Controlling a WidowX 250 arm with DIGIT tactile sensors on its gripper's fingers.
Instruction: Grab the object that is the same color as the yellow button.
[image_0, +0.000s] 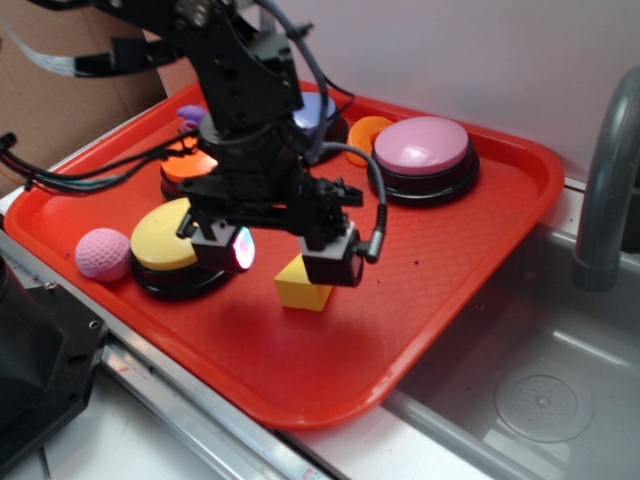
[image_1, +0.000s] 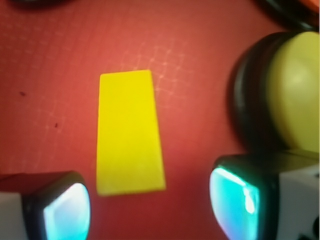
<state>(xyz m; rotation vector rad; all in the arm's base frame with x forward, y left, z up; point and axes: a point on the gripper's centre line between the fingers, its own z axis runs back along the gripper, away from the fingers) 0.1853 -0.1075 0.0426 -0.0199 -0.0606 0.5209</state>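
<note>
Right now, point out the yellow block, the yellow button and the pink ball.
yellow block (image_1: 129, 132), wrist view, its top face.
yellow button (image_0: 162, 238), exterior view, its dome.
pink ball (image_0: 103, 253), exterior view, its middle.

The tray sits beside a sink, with the faucet to its right. On the tray, the wedge block lies near the middle, just right of the yellow button. A dimpled ball rests left of that button. Behind stand three more buttons: one at left, one largely hidden by the arm, one at right, with a ring piece between the latter two. The gripper hangs above the block, one finger on each side.
</note>
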